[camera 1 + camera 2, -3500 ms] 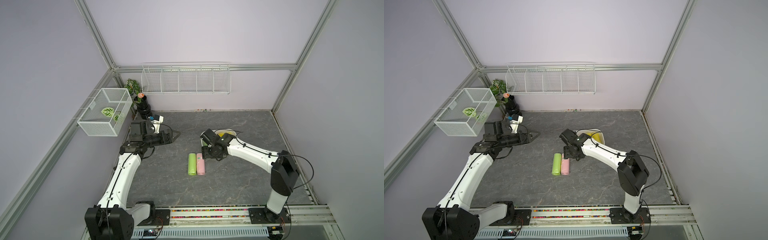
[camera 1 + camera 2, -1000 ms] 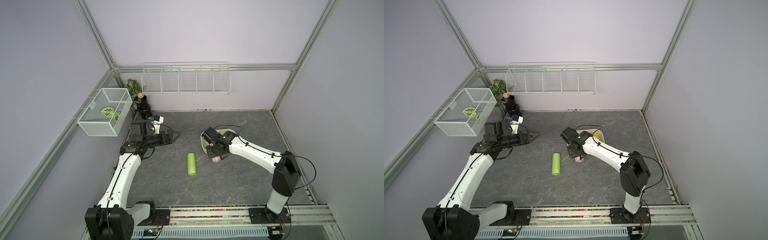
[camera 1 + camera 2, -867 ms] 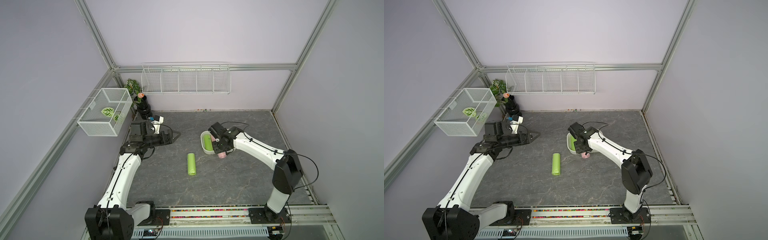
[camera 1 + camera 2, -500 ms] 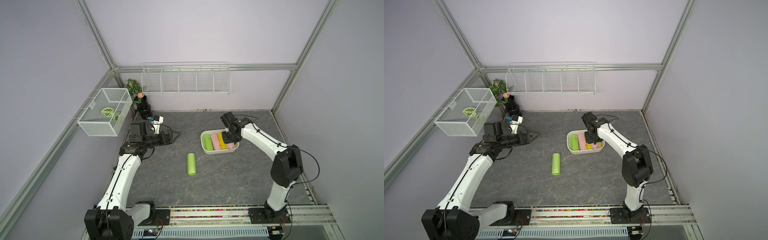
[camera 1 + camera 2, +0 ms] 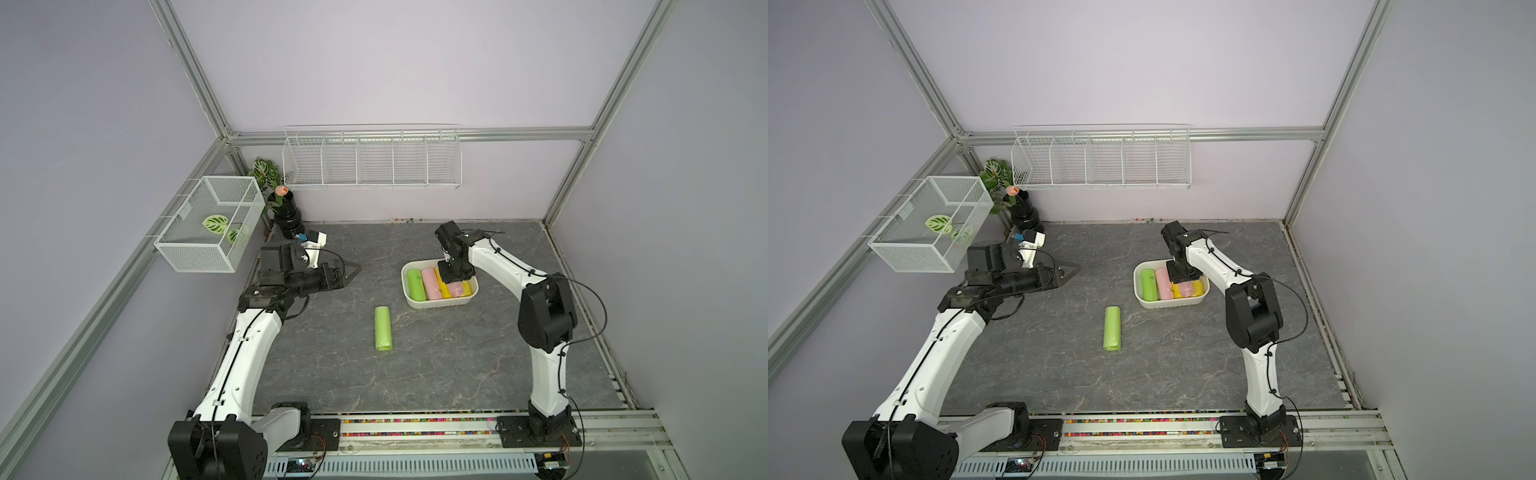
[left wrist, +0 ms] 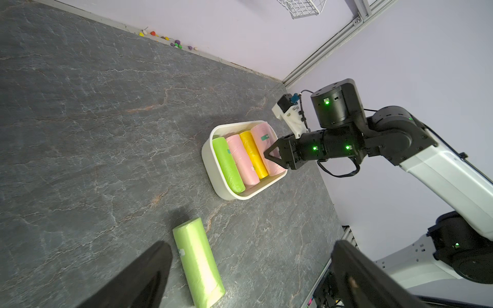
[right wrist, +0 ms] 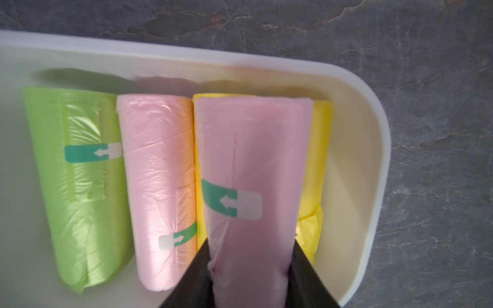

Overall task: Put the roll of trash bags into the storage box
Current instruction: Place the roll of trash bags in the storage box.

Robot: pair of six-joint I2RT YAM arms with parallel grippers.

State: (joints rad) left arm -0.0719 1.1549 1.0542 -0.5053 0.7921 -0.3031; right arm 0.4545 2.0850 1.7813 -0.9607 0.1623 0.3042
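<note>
Right gripper (image 7: 250,246) is seen clamped on one end of a pink roll (image 7: 253,149). This roll is held inside the storage box (image 7: 356,160), over two yellow rolls (image 7: 322,149). Beside that, a second pink roll (image 7: 157,173) and a green roll (image 7: 77,186) are laid side by side. Left gripper (image 6: 250,244) is held above the table (image 5: 415,374), jaws wide apart. A loose green roll (image 5: 383,328) is seen lying on the table, apart from the box.

teal-and-white arrow stickers (image 7: 231,202) on each pink roll (image 7: 256,149) and green roll (image 7: 80,202), no words readable
</note>
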